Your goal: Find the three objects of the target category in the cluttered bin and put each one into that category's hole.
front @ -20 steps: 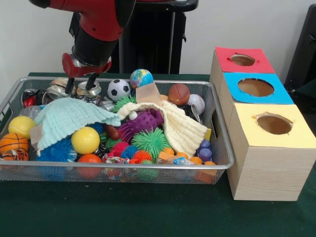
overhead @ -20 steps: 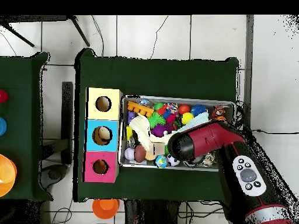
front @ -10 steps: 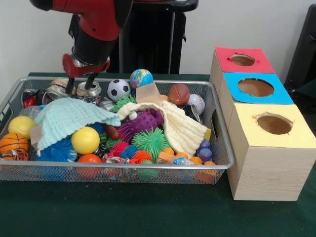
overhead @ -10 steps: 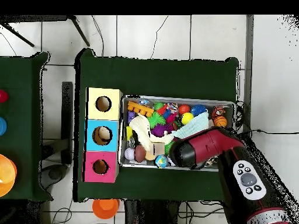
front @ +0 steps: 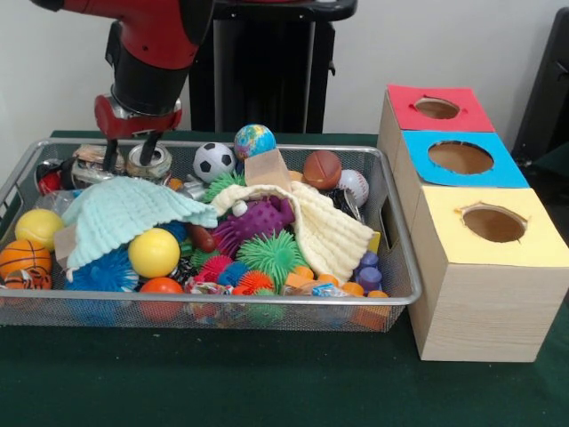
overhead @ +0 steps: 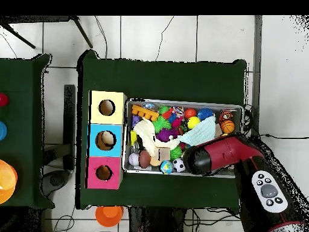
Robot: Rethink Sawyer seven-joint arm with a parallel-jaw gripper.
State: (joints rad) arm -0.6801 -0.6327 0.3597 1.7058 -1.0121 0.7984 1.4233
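Note:
The silver wire-mesh bin [front: 222, 301] is full of toys and also shows in the overhead view [overhead: 181, 101]. My gripper [front: 129, 153] hangs over its back left corner, fingers apart, with nothing between them. Its tips are just above crushed silver cans [front: 149, 164]. In the overhead view the arm's red head [overhead: 205, 158] hides the gripper. Beside the bin stands a wooden box with a red hole [front: 437, 108], a blue hole [front: 460, 157] and a yellow hole [front: 493, 222].
A mint cloth [front: 124, 213] and a cream cloth [front: 324, 231] cover part of the pile. Around them lie a yellow ball [front: 154, 253], a soccer ball [front: 213, 161], a globe ball [front: 254, 140], a purple spiky toy [front: 258, 222] and a brown ball [front: 322, 169].
My gripper has moved left along the bin's back edge in the front view, from the middle cans toward the corner. The cans under it have shifted left; the other toys have not moved.

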